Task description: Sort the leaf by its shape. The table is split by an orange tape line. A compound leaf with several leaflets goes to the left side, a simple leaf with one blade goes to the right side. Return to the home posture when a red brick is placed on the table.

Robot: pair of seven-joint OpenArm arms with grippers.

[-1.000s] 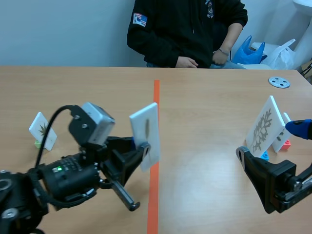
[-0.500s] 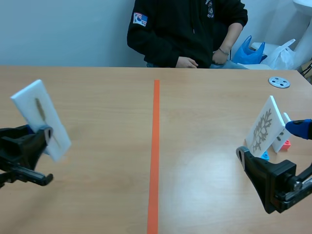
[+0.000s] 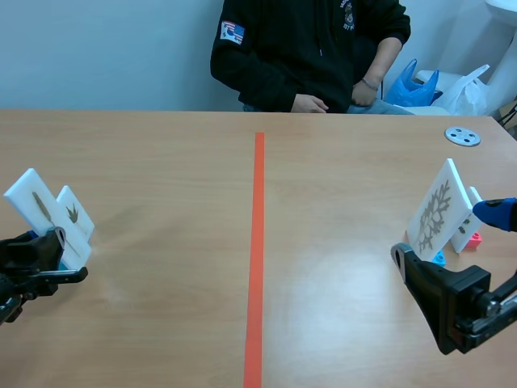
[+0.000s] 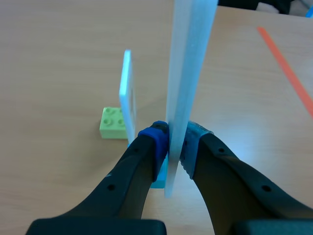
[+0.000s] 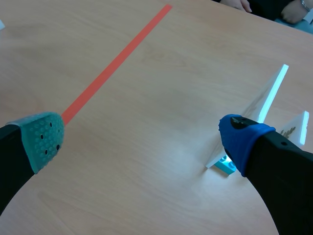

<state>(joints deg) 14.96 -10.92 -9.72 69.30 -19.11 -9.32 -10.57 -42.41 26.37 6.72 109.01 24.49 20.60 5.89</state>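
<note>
The table (image 3: 161, 153) is divided by the orange tape line (image 3: 258, 242). The right gripper (image 5: 142, 139) is spread and holds nothing. The left gripper (image 4: 168, 147) pinches a white leaf card (image 4: 188, 73) low at the far left, just beside a standing card (image 4: 127, 93) on a green brick (image 4: 111, 122). Step in hand: set-down. Next: seat the card, then release without tipping its neighbour.

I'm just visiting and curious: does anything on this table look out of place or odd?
One thing: the white card in the left claw hangs tilted far left of the orange line, beside another standing card. Its leaf looks like a single slim blade, which by the rule belongs on the right.
</note>
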